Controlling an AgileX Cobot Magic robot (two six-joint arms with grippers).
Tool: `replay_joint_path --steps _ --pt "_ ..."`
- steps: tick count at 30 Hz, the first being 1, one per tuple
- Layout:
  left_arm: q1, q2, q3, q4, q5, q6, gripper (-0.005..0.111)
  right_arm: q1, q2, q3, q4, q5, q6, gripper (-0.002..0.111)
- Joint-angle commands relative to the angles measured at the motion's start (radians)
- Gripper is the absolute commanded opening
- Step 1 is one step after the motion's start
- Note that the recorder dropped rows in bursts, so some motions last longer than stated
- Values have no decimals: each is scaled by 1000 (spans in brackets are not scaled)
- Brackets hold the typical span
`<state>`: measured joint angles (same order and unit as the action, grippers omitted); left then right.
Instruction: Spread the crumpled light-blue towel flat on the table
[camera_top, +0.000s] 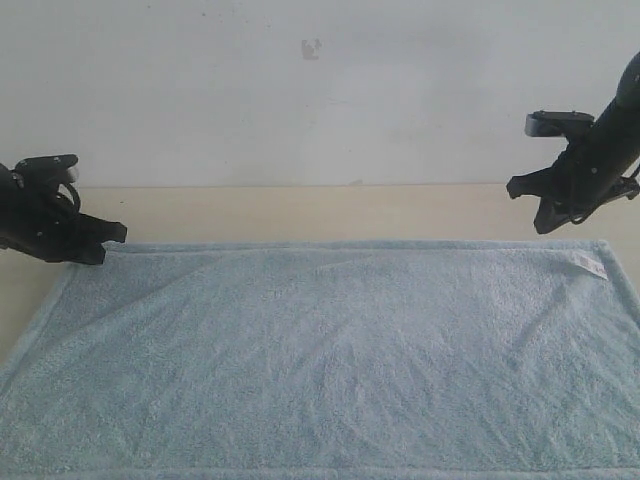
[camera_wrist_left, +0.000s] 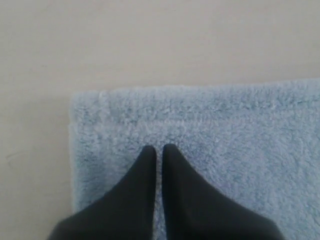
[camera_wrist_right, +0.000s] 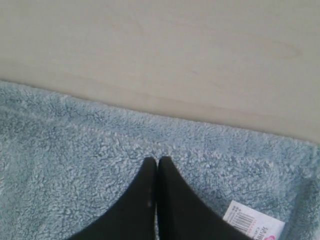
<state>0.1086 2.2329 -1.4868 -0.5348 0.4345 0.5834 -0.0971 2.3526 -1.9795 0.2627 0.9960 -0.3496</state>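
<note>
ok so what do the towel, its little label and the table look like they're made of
The towel looks like terry cloth: pale blue, fluffy pile, flatter hemmed border. The label is a thin white printed tag, fabric or paper, too small to tell. The table has a matte pale beige wood-look surface with faint grain; solid wood or laminate can't be told.

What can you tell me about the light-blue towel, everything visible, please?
The towel is a pale blue, fluffy terry rectangle with a hemmed border and a small white label at its far right corner. It lies spread flat on the beige table. Both shut, the left gripper and right gripper sit over its far corners; contact is unclear.
</note>
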Motion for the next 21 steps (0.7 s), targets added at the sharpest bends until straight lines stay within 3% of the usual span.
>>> replay_joint_path --steps 1,15,21 --pt "-1 -2 -7 -7 -43 1 4 -1 -17 3 -14 -9 -7 0" --pt "-1 33 -7 -7 -100 -6 4 -1 -6 3 -62 4 8 0" --pt "13 42 -7 1 -198 -42 4 -1 -6 3 -71 42 7 0"
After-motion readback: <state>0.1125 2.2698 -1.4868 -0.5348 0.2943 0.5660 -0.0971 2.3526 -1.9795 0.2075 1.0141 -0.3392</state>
